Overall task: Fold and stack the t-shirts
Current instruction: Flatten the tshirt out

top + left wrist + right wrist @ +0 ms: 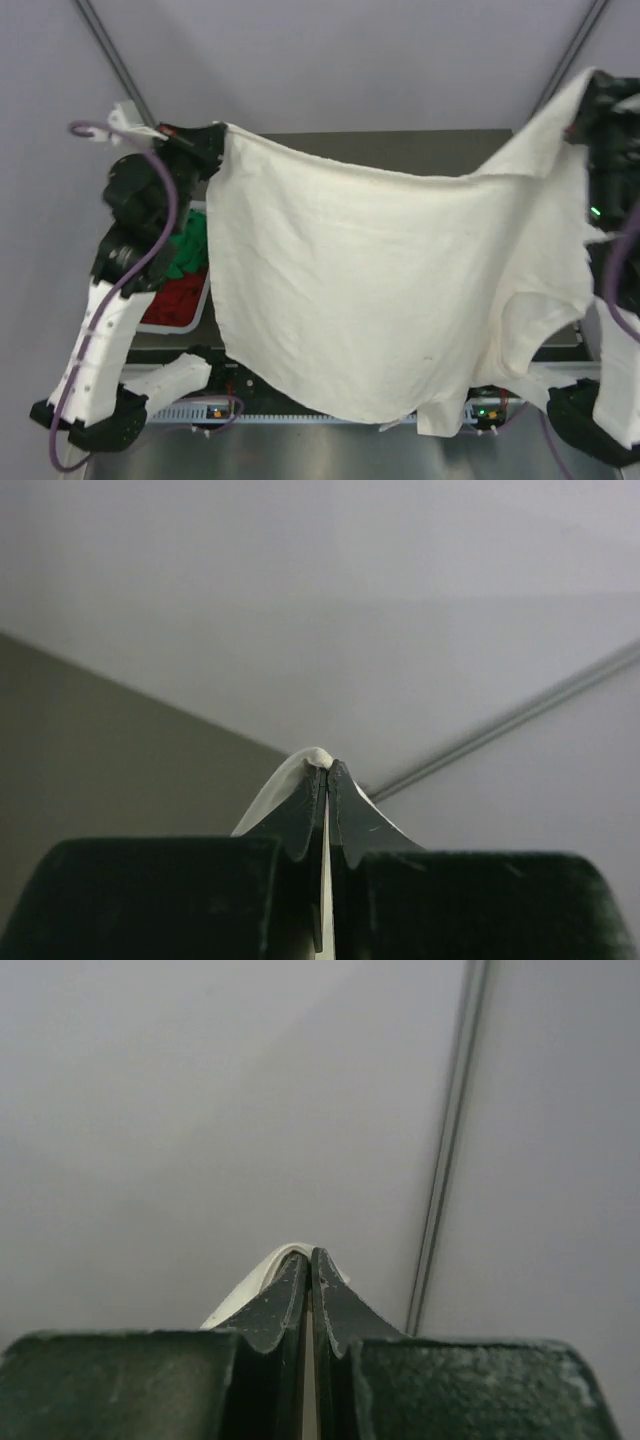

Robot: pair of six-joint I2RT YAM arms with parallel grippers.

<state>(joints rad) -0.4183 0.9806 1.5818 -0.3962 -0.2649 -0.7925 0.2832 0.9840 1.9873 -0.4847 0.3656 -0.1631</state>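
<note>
The cream-white t-shirt (380, 290) hangs spread in the air between my two grippers, high above the table. My left gripper (212, 140) is shut on its upper left corner; cream cloth (290, 785) shows pinched at the fingertips in the left wrist view. My right gripper (590, 95) is shut on the upper right corner; a cloth edge (250, 1285) wraps the fingertips in the right wrist view. The shirt sags in the middle and its lower edge hangs near the arm bases. The green t-shirt (185, 250) and the red t-shirt (175, 300) lie in the basket at left.
A white mesh basket (203, 305) stands on the table at the left, behind my left arm. The olive table top (400, 140) shows behind the shirt, which hides most of it. Grey walls enclose the back.
</note>
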